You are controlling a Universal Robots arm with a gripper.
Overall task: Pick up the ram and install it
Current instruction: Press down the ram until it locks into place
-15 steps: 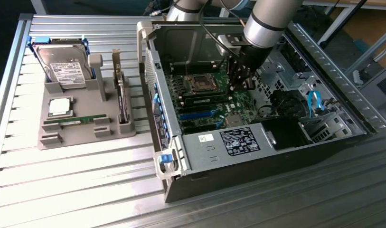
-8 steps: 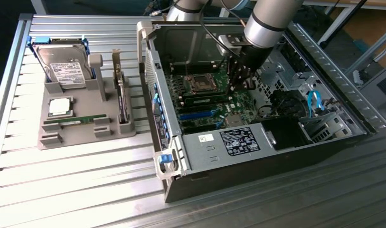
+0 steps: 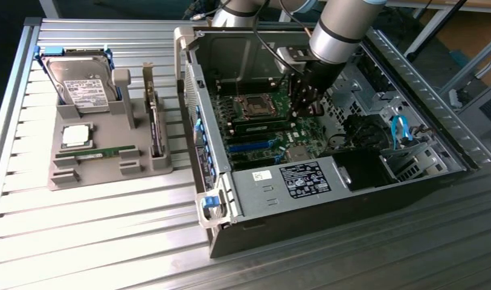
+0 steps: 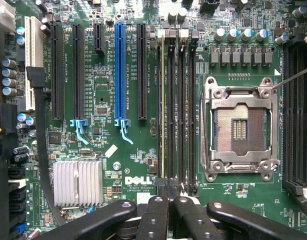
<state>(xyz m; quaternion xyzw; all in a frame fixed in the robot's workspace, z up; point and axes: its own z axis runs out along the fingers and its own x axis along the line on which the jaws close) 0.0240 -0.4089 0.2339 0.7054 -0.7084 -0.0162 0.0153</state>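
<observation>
Black jaws [image 3: 307, 104] hang inside the open grey computer case [image 3: 326, 199], over the memory slots beside the empty silver processor socket [image 4: 239, 129]. In the wrist view the fingers [image 4: 158, 220] sit closed together, holding nothing visible. A long thin green ram stick [image 4: 162, 107] stands seated in a slot directly below, long axis along the slots. A second green stick [image 3: 95, 153] lies in the grey holder [image 3: 108, 166] on the tabletop [image 3: 68, 229], well apart, toward its left edge in the exterior view.

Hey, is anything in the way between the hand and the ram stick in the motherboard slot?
Nothing visible. The hand hangs just above the ram, which stands on the motherboard beside the empty processor socket.
</observation>
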